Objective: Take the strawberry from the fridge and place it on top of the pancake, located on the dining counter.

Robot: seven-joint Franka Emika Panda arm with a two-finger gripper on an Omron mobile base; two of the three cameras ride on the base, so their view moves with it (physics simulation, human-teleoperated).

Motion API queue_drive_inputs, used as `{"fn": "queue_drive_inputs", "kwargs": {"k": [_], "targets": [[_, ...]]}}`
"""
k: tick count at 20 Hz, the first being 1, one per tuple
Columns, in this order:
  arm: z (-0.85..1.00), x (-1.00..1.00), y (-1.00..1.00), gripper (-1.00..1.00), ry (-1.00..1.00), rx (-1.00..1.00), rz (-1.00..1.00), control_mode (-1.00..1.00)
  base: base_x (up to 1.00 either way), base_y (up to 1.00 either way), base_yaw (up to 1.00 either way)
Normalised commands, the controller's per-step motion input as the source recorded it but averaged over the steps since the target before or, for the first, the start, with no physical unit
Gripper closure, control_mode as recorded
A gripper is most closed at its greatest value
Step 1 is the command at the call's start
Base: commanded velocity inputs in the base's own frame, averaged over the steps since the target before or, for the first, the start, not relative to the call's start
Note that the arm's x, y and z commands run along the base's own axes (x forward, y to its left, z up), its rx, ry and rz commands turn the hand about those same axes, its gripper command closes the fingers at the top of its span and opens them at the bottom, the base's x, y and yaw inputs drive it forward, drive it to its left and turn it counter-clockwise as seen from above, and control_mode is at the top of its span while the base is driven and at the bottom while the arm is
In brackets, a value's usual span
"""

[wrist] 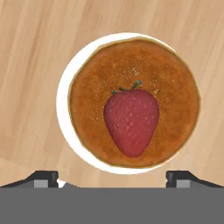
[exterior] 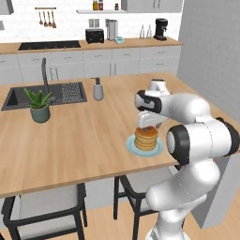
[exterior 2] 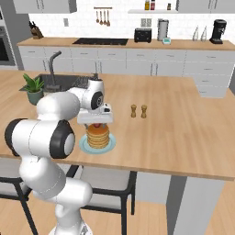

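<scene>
Light wood of the dining counter [wrist: 35, 52] surrounds the pancake [wrist: 170, 87] at frame centre, where we see the strawberry [wrist: 131, 121] lying on top. Our gripper [wrist: 112, 177] hovers above, fingers spread wide, holding nothing.

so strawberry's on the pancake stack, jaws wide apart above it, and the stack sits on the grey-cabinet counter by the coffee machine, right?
Not quite. The strawberry does lie on the pancake, jaws wide apart above it, but the stack sits on the dining counter, the light wooden one with stools, as the right base view shows. The coffee machine stands on the far counter.
</scene>
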Motion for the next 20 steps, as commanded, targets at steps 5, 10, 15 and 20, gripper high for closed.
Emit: {"fn": "queue_drive_inputs", "kwargs": {"k": [5,10,15,20], "targets": [[0.48,-0.39,-0.01,-1.00,0.00,0.00,0.00,-1.00,0.00,0.00,0.00],[0.30,-0.50,-0.05,-1.00,0.00,0.00,0.00,-1.00,0.00,0.00,0.00],[0.32,-0.46,-0.09,-1.00,-0.08,0.01,0.00,-1.00,0.00,0.00,0.00],[0.46,-0.32,-0.17,-1.00,0.00,0.01,-0.01,-1.00,0.00,0.00,0.00]]}}
